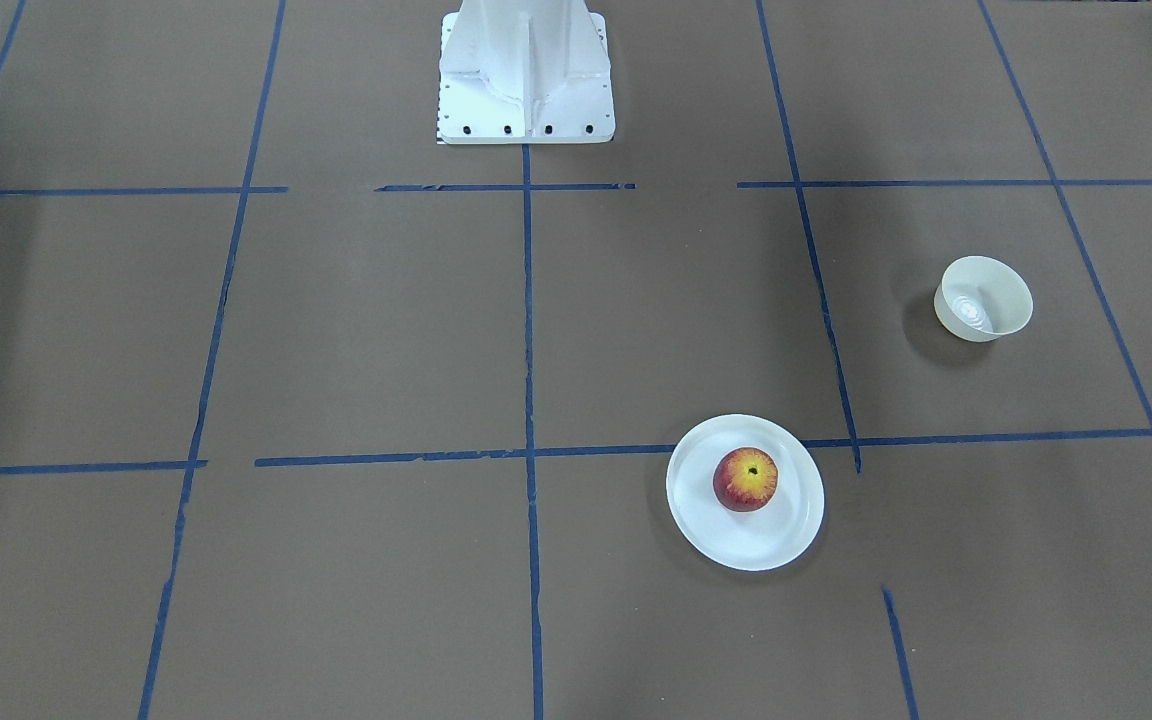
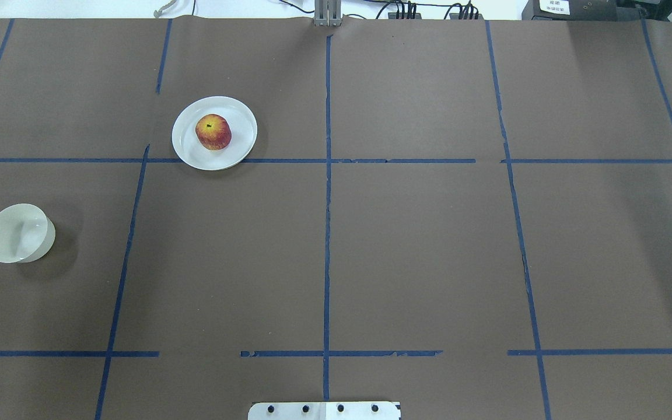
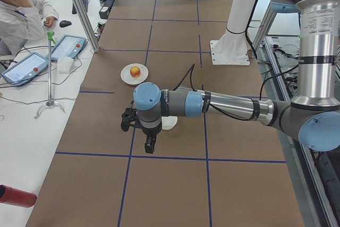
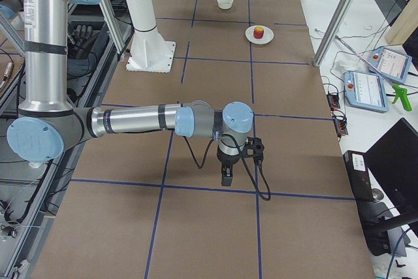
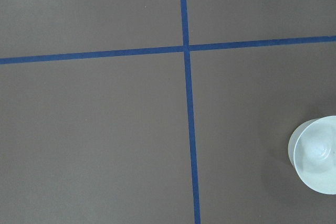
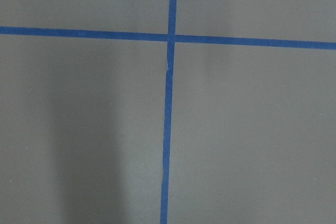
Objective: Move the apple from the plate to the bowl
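The small red apple (image 1: 746, 479) with a yellow patch sits upright on the flat white plate (image 1: 756, 548). In the overhead view the apple (image 2: 213, 132) and plate (image 2: 189, 150) are at the far left-centre. The cream bowl (image 2: 18, 233) stands empty, apart from the plate, at the left edge; it also shows in the left wrist view (image 5: 315, 153). My left gripper (image 3: 150, 144) hangs over the table close to the bowl (image 3: 170, 124). My right gripper (image 4: 226, 178) hangs far from both dishes. Each shows only in a side view, so I cannot tell if they are open.
Brown paper with blue tape grid lines covers the table. The robot's white base (image 1: 526, 75) stands at the table's middle edge. An operator (image 3: 21, 9) sits beside tablets on a side bench. A red cylinder (image 3: 16, 196) lies there too.
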